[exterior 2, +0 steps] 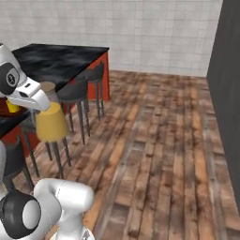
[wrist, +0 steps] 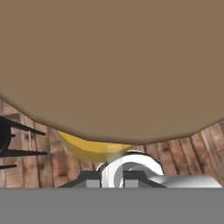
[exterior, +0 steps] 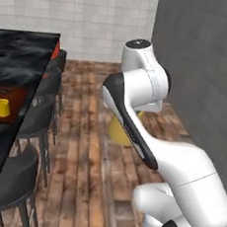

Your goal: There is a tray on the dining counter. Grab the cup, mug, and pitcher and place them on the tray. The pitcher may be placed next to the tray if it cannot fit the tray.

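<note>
The pitcher (exterior 2: 51, 124) rides in mid-air beside the stools, the claw clamped tight on its clear handle — carry step. 1 yellow cup (exterior: 2, 107) sits on the tray (exterior: 15, 100). Next — reach the counter (exterior: 22, 56).

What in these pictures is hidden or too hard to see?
- Hand: in the left base view the arm covers it; in the hand view the pitcher's tan lid blocks the fingers.
- Pitcher: top behind the arm in the left base view.
- Tray: cut off by the left edge of the left base view.
- Yellow cup on the tray: too small to see any mark.
</note>
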